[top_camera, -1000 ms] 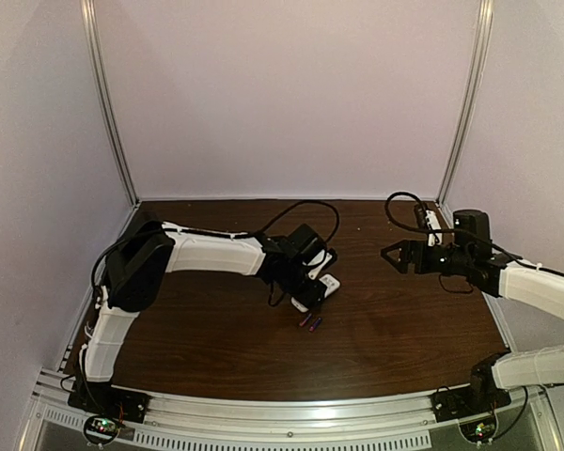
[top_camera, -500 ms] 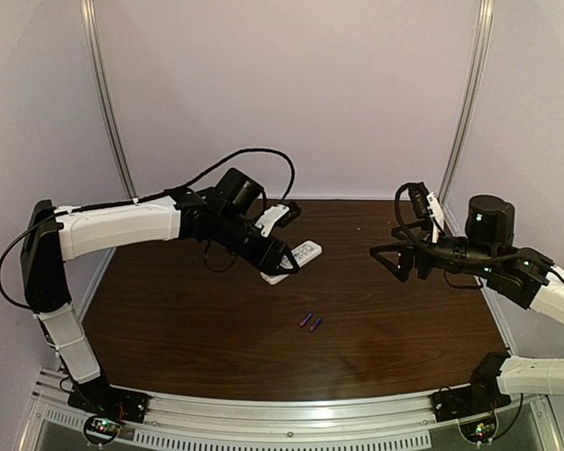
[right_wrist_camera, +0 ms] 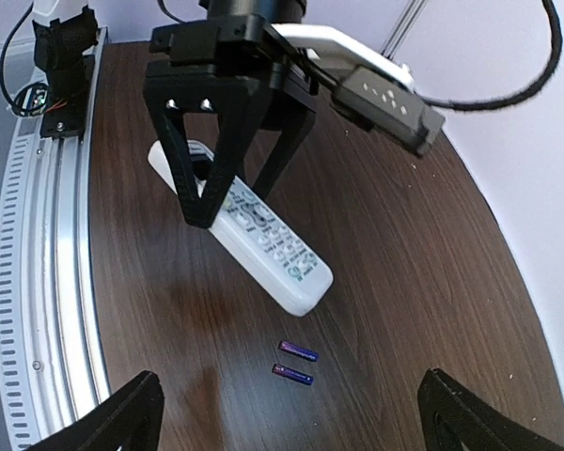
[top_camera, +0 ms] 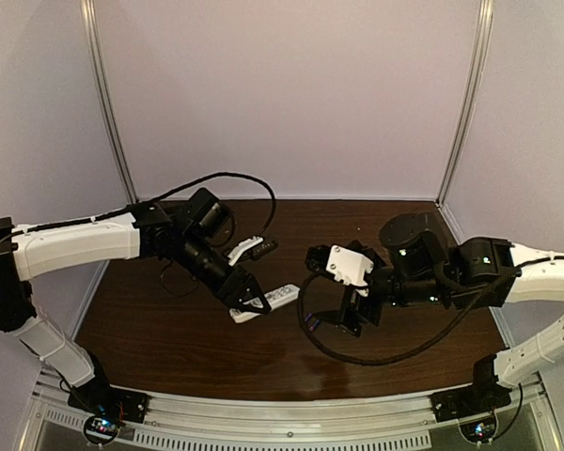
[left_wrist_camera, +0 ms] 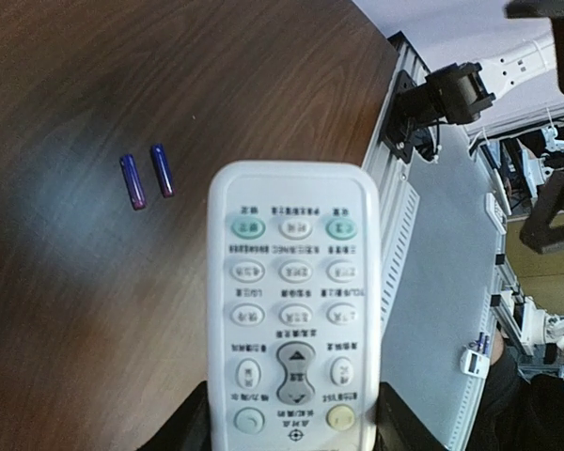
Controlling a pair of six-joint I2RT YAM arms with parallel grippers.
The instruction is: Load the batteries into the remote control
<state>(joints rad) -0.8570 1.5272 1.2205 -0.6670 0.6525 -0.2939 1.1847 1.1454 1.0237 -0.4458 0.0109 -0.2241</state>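
My left gripper (top_camera: 248, 301) is shut on the near end of the white remote control (top_camera: 274, 298) and holds it above the table, button side up in the left wrist view (left_wrist_camera: 293, 310). Its two black fingers (left_wrist_camera: 190, 425) press the remote's long sides. Two purple-blue batteries (left_wrist_camera: 147, 177) lie side by side on the wood beyond the remote's far end. My right gripper (top_camera: 343, 317) is open wide and empty, hovering over the batteries (right_wrist_camera: 295, 363), which lie between its fingertips (right_wrist_camera: 122, 413). The remote (right_wrist_camera: 254, 235) and left gripper (right_wrist_camera: 227, 202) show just behind them.
The dark wooden table (top_camera: 169, 338) ends in a metal rail (top_camera: 282, 413) at the near edge, also in the right wrist view (right_wrist_camera: 38, 282). Pale walls and upright posts (top_camera: 108, 103) enclose the back and sides. The right arm's cable (top_camera: 357, 357) loops low over the table.
My left gripper has carried the remote up and a little nearer. My right arm has swung left and up to hover over the batteries.
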